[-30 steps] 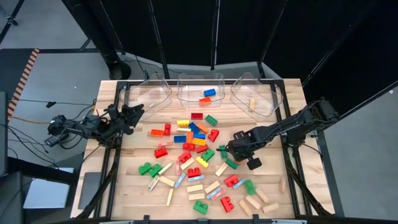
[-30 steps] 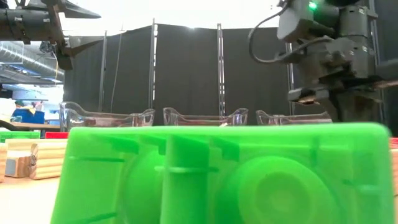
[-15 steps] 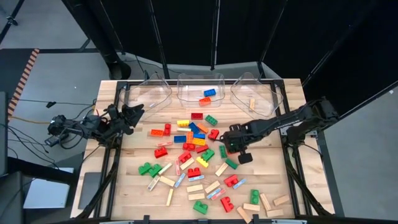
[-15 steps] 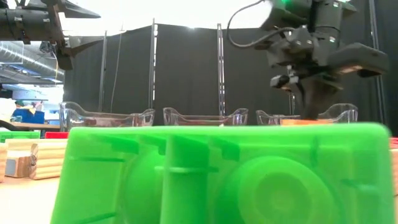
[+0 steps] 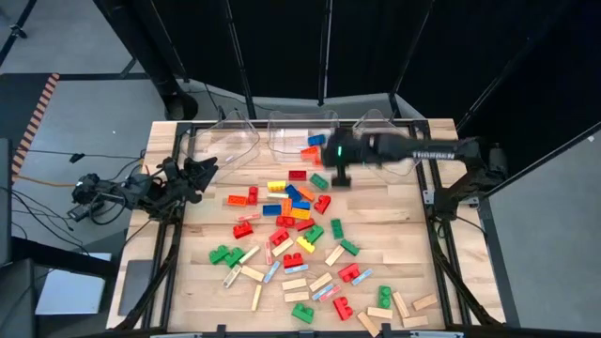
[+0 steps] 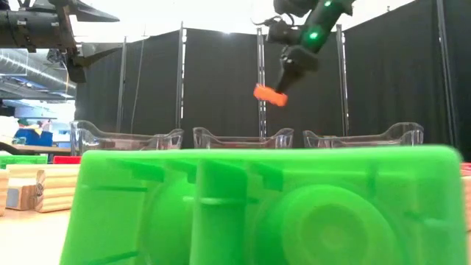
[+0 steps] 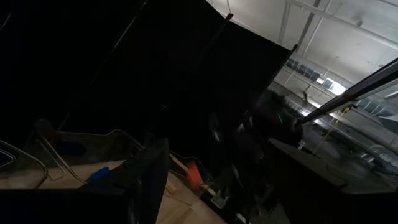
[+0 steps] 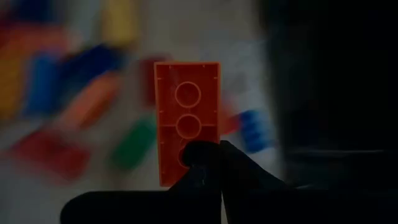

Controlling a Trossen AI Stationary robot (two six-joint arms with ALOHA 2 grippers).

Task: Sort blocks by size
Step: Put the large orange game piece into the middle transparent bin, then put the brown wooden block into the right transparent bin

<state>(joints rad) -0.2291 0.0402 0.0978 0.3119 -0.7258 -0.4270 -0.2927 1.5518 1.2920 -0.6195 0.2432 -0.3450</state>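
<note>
1. Our right gripper (image 6: 283, 82) has swung up from the pile toward the bins (image 5: 300, 131), pinching an orange block (image 8: 186, 121).
2. Blur hides it from above.
3. Our left gripper (image 5: 202, 169) waits partly open at the worktop's (image 5: 404, 216) edge.

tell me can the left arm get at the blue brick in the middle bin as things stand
Probably not cleanly: the right pincer, shut on an orange brick, hangs right by the middle bin holding the blue brick.

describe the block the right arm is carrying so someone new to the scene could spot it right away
Start at the three clear bins along the table's far edge, then find the right gripper raised in the air near the middle one. Pinched at its tip is an orange brick, long and narrow, with round sockets showing on its underside. It is the only block off the table.
</note>
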